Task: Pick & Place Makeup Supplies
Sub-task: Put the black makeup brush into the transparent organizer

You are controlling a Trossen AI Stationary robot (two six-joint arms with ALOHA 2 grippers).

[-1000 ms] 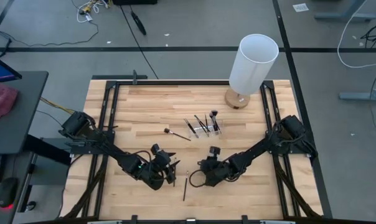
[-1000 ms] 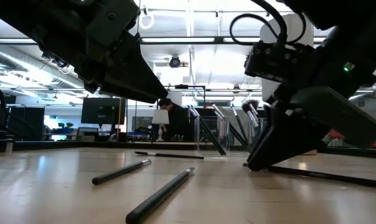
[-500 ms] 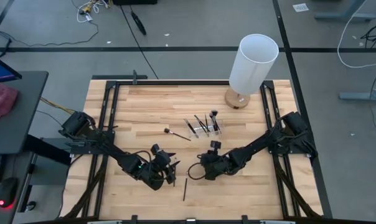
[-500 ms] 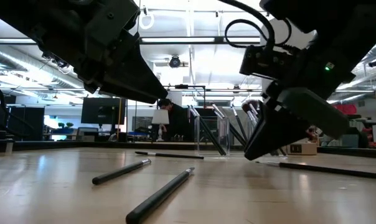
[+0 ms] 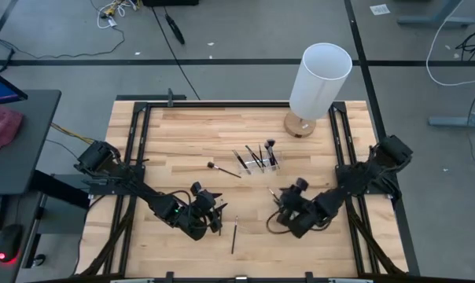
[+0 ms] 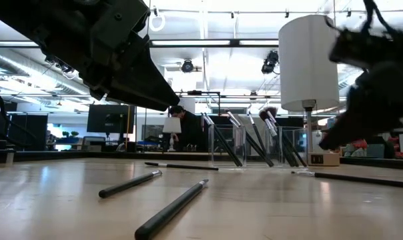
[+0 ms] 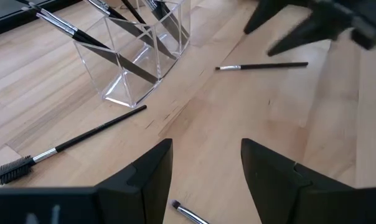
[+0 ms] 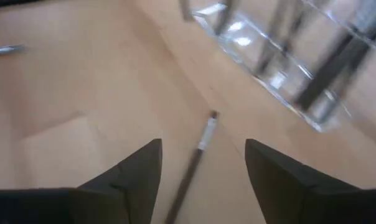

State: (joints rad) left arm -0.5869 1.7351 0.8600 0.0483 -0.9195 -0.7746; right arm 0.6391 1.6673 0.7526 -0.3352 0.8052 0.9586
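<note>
Several thin dark makeup brushes stand slanted in a clear holder [image 5: 259, 163] at mid-table. Loose brushes lie flat on the wood: one with a bristly head [image 5: 222, 170] left of the holder, one [image 5: 233, 234] near the front, one [image 8: 199, 147] in front of my right gripper. My left gripper [image 7: 205, 163] is open and low at the front centre-left, with a brush's metal end [image 7: 187, 213] on the table under it. My right gripper [image 8: 202, 144] is open above the table right of centre, its fingers apart over the loose brush without touching it.
A tall white cylinder lamp [image 5: 320, 79] on a wooden foot stands at the far right of the table. Black frame rails [image 5: 139, 141] run along the left and right sides. In the low view a person shows in the room beyond the table.
My right gripper has drawn back from the table's middle toward the right edge, rising a little and rolling as it went. The brush beside it stays lying on the table. My left gripper has kept still.
</note>
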